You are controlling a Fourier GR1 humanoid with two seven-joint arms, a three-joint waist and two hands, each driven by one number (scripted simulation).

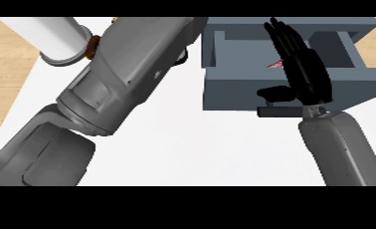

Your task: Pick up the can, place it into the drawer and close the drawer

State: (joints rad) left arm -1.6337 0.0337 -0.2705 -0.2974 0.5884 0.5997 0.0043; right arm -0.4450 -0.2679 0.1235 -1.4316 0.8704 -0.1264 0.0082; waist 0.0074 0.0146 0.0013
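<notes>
Far left, a white cylinder (58, 41) lies across the corner of my white desk (206, 148), its open end turned toward me, and bare wooden floor (15, 63) shows beyond the desk's edge. Just right of the cylinder there's a small brown thing (92, 47) tucked against my left forearm (129, 81), too hidden to name. That forearm is big and grey in my view, slanting up from the lower left toward the top centre, and it runs out under the top edge, so my left hand is nowhere in sight and I can say nothing of its fingers.

Moving right, the grey drawer (242, 96) stands pulled out, open side up, its front wall nearest me and a dark handle (279, 110) on that front. Over it is my right hand (308, 76), black, fingers straight and close together pointing away from me, thumb (273, 92) stuck out to the left, holding nothing. Its heel sits above the drawer's front wall and the fingers reach across the inside.

The can (276, 64): I see only a sliver of pinkish red inside the drawer, right beside my fingers, mostly covered by the hand. Whether it stands or lies, I can't tell. My right forearm (339, 148) comes up from the lower right.
</notes>
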